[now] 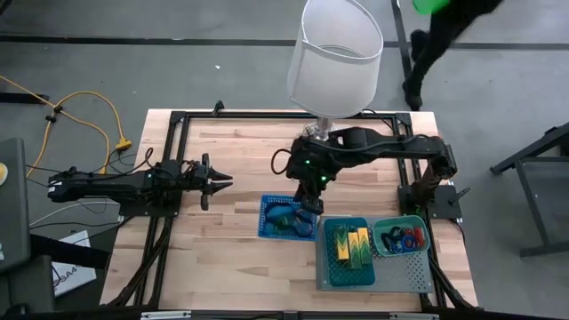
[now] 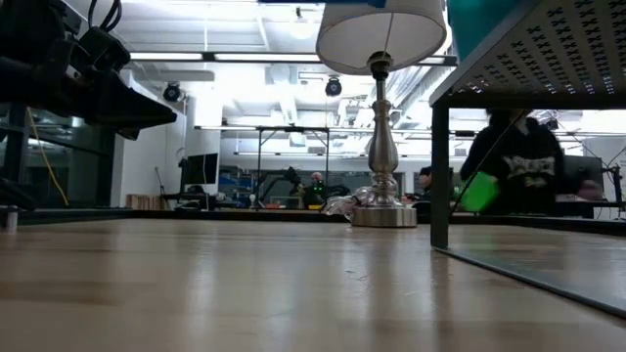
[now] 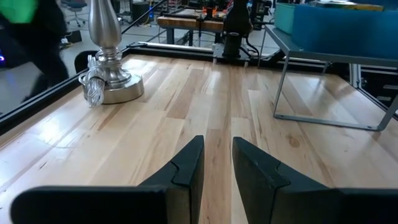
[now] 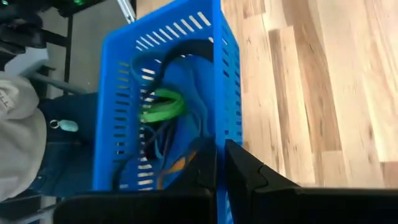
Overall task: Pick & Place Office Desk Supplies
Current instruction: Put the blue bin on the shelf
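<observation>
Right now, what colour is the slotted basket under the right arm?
Blue; the basket shows best in the right wrist view.

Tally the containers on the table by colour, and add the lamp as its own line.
Blue slotted basket: 1
Blue tray holding the yellow-and-green blocks: 1
Green bowl holding the red and blue rings: 1
Grey perforated tray under the last two: 1
White-shaded lamp: 1
Total: 5

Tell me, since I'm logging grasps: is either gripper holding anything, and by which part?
The blue basket is held, by its rim. The right gripper is shut on the blue basket; the left gripper hangs empty above the table.
</observation>
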{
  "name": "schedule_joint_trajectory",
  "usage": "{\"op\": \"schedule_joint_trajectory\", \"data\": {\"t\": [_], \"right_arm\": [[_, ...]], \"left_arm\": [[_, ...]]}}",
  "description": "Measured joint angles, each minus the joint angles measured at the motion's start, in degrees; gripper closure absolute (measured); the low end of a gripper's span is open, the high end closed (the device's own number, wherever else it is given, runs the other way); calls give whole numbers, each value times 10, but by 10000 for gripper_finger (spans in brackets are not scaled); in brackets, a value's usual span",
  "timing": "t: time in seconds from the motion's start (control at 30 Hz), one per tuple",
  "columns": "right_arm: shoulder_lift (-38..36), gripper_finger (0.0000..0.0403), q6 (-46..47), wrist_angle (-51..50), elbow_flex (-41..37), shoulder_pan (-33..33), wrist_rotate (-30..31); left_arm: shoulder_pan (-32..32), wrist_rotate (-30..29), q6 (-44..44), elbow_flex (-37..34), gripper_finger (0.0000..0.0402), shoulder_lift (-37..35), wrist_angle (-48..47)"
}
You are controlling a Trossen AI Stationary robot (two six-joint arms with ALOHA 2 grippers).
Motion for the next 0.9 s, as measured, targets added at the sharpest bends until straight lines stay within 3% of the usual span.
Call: {"op": "schedule_joint_trajectory", "data": {"t": [0.43, 0.67, 0.9], "right_arm": [[-63, 399, 18, -85, -1, 69, 74], [-99, 399, 58, -119, -4, 106, 78], [-185, 399, 136, -117, -97, 156, 111]], "left_arm": [[0, 0, 0, 0, 323, 2, 2], [0, 0, 0, 0, 323, 4, 2], [0, 0, 0, 0, 323, 4, 2]]}}
